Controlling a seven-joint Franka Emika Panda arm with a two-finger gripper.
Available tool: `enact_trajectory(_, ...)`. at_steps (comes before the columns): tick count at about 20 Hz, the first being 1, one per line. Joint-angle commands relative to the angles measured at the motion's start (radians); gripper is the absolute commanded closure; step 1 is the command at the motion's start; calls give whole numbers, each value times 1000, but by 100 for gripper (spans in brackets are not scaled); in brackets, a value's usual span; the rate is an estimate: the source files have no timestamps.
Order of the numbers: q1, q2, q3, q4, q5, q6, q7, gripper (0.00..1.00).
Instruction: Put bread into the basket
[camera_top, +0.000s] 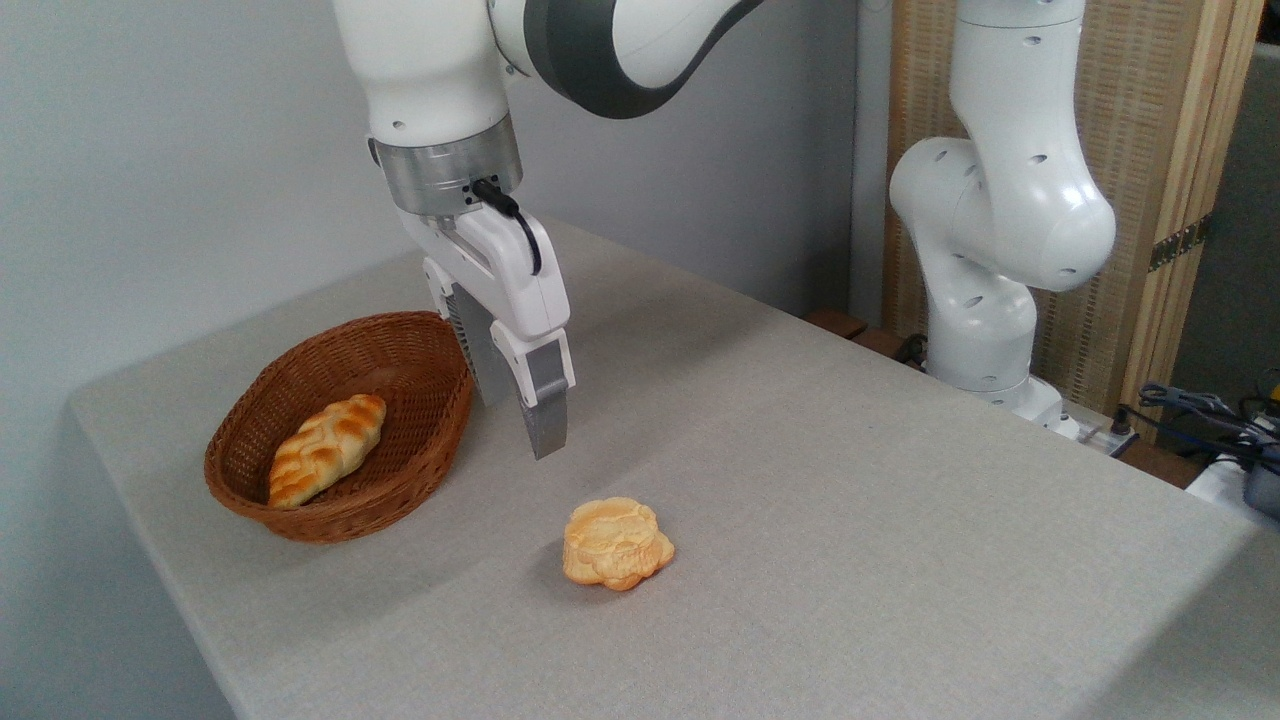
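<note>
1. Bread (616, 543): small lumpy bun, golden-orange, lobed outline, matte bumpy top. Lies flat on the table (860, 520), out in the open, not in the basket (300, 385).
2. Basket: shallow oval wicker, reddish-brown, ribbed weave. Sits near the table's left edge, well left of the bun.
3. Inside the basket: braided loaf (326, 449), longer than the bun, pale yellow w/ browned stripes, lying diagonally towards the front-left wall. Back/right part of the basket floor is bare.
4. Gripper (520, 405): white housing, grey flat fingers (546, 405) pointing down, tilted a bit. It hangs above the table just right of the basket rim, up and left of the bun, touching neither. Nothing between the fingers. A gap shows between near and far finger, so it looks spread apart, but the view is nearly edge-on and I'm not sure how wide.
5. Table: grey, fine-textured cloth-like surface, rounded left corner.
6. Room: wide bare tabletop right of and in front of the bun; clear strip btwn bun and basket. Front-left edge runs close below the basket.
7. Arm base (985, 340) stands at the far right edge, glossy white; cables (1200, 410) beyond it.
</note>
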Motion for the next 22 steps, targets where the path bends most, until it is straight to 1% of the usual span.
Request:
enact_trajectory(1,-6,-9,8,6,-20,-32,5,0)
enact_trajectory(22,-6,-12,14,8,-14,-35,14,0)
